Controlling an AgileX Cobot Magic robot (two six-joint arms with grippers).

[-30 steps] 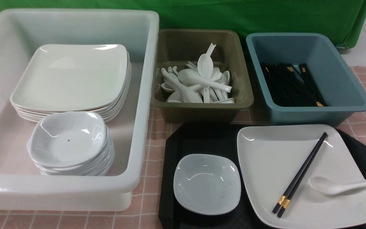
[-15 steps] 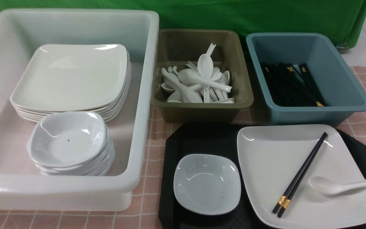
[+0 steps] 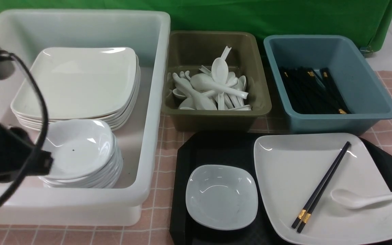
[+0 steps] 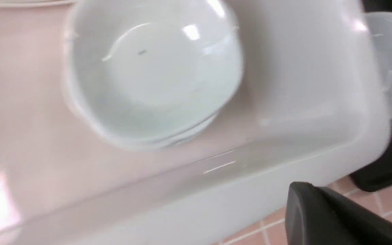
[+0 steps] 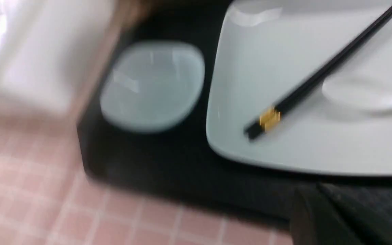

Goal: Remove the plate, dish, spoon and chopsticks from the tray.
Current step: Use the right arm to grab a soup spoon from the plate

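Note:
On the black tray [image 3: 216, 149] sit the small white dish [image 3: 221, 197] at the left and the large white plate [image 3: 294, 170] at the right. The black chopsticks [image 3: 322, 189] lie slanted across the plate, and the white spoon [image 3: 359, 199] rests on its right part with the handle pointing right. My left arm [image 3: 5, 153] hangs over the white tub's front-left corner. The left gripper [image 4: 305, 190] is shut and empty above the tub's near wall. The right gripper [image 5: 313, 195] is shut and empty, hovering by the tray's near edge [image 5: 168, 160], short of the plate [image 5: 284, 68].
The big white tub [image 3: 155, 102] at the left holds a stack of plates [image 3: 77, 81] and a stack of small dishes [image 3: 77, 153]. An olive tub [image 3: 182, 115] holds several spoons and a blue tub [image 3: 369, 115] several chopsticks, both behind the tray. A cable loops off my left arm.
My left arm has come into the front view from the left edge, over the white tub. Everything on the tray lies as before.

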